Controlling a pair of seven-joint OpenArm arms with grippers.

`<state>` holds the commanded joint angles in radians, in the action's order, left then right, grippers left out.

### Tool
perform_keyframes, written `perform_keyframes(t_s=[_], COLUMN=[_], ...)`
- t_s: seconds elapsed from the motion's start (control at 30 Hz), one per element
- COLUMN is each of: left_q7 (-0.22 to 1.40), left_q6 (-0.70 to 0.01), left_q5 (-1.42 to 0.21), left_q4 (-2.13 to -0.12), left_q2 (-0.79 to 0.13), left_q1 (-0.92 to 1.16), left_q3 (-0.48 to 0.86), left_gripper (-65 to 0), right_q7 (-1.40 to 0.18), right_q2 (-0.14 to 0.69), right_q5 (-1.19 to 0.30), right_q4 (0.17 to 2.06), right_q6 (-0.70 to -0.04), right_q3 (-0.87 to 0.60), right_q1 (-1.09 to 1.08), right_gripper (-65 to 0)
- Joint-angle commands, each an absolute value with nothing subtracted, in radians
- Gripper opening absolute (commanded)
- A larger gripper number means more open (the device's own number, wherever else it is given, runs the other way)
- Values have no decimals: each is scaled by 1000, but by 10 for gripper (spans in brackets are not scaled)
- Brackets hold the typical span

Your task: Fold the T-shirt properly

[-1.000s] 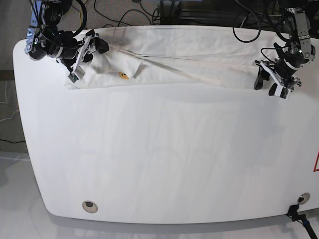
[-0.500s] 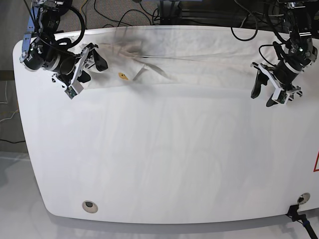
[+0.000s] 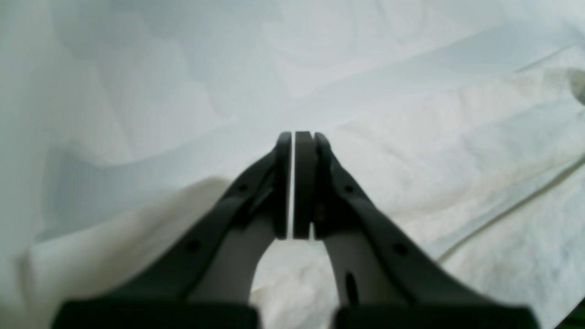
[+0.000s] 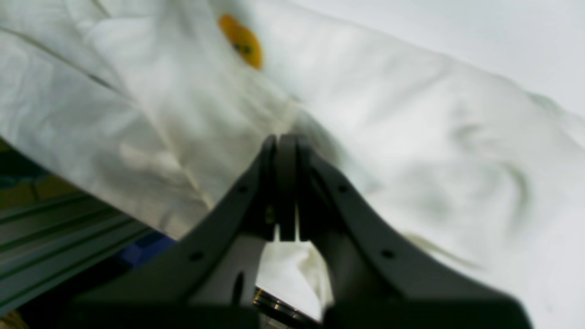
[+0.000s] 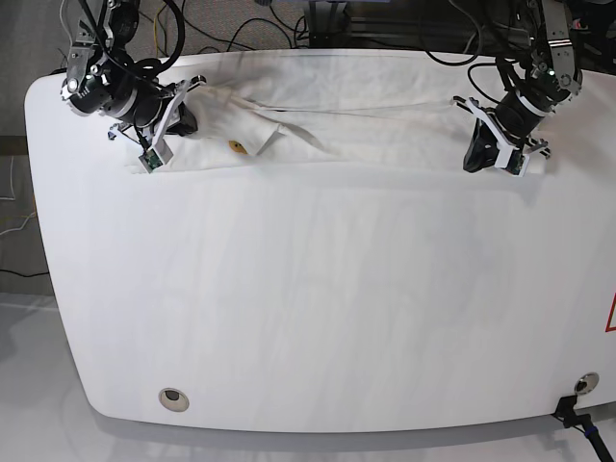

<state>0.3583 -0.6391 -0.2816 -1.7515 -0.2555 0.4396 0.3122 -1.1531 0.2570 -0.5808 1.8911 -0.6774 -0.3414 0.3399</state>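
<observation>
Both pairs of jaws closed narrowly (any grip on cloth unclear) above the T-shirt (image 5: 366, 135), partway folded, its creases likely needing smoothing next.

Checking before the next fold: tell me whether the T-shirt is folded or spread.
Partly folded: the T-shirt lies in a long strip, its layers overlapping and rumpled.

shirt (image 5: 346, 140): white cloth, lying as a long, narrow band across the far side of the table, roughly parallel to its far edge. surface uneven; long creases and overlapping layers along its length. one end bunched, with a raised fold beside a small yellow-orange printed patch (image 5: 237, 146) with dark marks. remaining visible cloth plain white. near edge fairly straight.
</observation>
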Motion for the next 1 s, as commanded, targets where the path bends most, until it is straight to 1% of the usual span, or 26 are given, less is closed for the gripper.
perform_keyframes(t_s=[0.07, 0.2, 0.3, 0.4, 0.47, 0.57, 0.7, 0.8, 1.0], left_q7=[358, 357, 354, 354, 354, 357, 358, 358, 358], left_q6=[-639, -641, -641, -641, -641, -641, -641, -641, -641], left_q5=[-252, -206, -206, -205, -205, -205, -202, -145, -128], left_q4=[-1735, -1629, -1554, -1512, -1489, -1423, -1362, -1320, -1279], left_q2=[-254, -254, -255, -255, -255, -257, -259, -259, -259], left_q1=[444, 440, 430, 410, 367, 289, 189, 128, 45], left_q3=[312, 312, 311, 311, 311, 311, 309, 309, 309], left_gripper=[-650, -650, -650, -650, -650, -650, -650, -650, -650], right_q7=[-1142, -1078, -1064, -1017, -975, -955, -937, -929, -928], right_q2=[257, 262, 265, 265, 265, 265, 260, 257, 263], right_q5=[-581, -581, -579, -579, -579, -578, -487, -429, -401], right_q4=[1836, 1730, 1664, 1621, 1578, 1514, 1484, 1484, 1394], right_q6=[-691, -693, -693, -691, -691, -691, -691, -691, -691], right_q3=[-341, -341, -341, -341, -340, -340, -340, -341, -341], right_q1=[340, 343, 335, 335, 326, 289, 225, 174, 51], right_gripper=[-650, -650, -650, -650, -650, -650, -650, -650, -650])
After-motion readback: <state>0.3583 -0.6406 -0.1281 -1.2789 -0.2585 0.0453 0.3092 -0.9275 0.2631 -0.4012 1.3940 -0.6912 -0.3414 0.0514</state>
